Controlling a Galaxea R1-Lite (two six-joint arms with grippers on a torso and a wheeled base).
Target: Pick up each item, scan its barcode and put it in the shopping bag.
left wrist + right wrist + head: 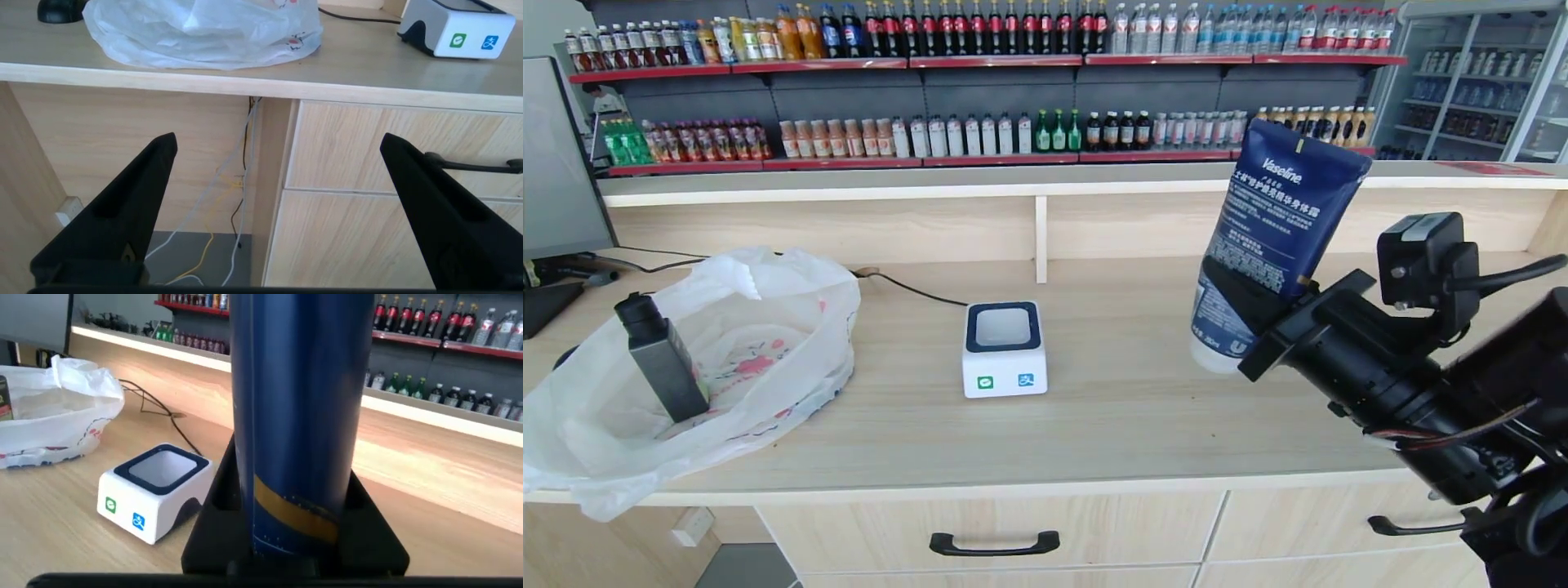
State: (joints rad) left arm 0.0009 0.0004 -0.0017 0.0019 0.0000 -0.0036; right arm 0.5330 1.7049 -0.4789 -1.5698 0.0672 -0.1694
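Shop desk, drinks shelves behind. Right tool is clamped on the blue tube, which is tilted, cap down, above the desk to the right of the scanner. Left tool has its fingers wide apart and empty, below the desk edge, facing the cabinet front. Shopping bag sits at the desk's left end, with a grey bottle inside.

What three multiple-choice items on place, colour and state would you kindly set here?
1. Where is the grey bottle? A in the shopping bag; B on the scanner; C on the floor.
2. What colour is the tube in the right gripper? A red; B dark blue; C green.
3. How is the left gripper? A open; B shut on the bag; C shut on a bottle.
Answers: A, it stands in the bag, left of the scanner; B, its body is dark blue; A, its fingers are spread.
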